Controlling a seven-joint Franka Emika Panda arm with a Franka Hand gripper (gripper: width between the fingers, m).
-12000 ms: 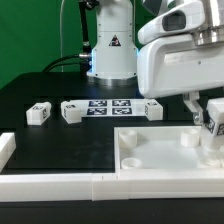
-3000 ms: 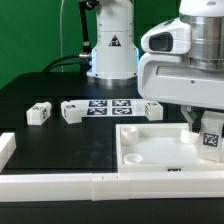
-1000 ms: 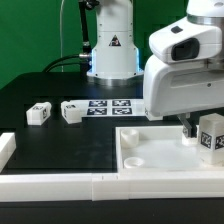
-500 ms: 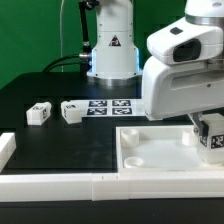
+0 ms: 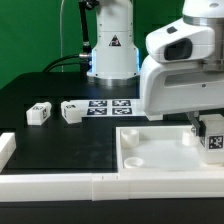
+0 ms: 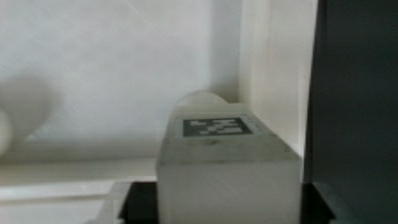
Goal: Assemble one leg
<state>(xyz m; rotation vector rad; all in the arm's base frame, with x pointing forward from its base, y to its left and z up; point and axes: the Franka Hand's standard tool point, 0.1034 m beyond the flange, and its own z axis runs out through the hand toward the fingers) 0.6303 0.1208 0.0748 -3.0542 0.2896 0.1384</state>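
Gripper (image 5: 208, 124) is closed on the leg (image 5: 213, 139), which hangs straight below the wrist with its long axis upright and its marker face towards the exterior camera. The leg is low over the corner of the white panel (image 5: 158, 152) at the exterior view's right; I cannot tell whether its lower end touches the panel. In the wrist view it stands just beside the panel's raised edge (image 6: 267, 60), with the black table (image 5: 60, 140) beyond. By my judgement, the coming move turns on this: the corner recess lies directly beneath the leg, so the move is a turn about the leg's own axis. Three spare legs (image 5: 38, 113) (image 5: 72, 111) lie well apart, beside the marker board (image 5: 110, 105).
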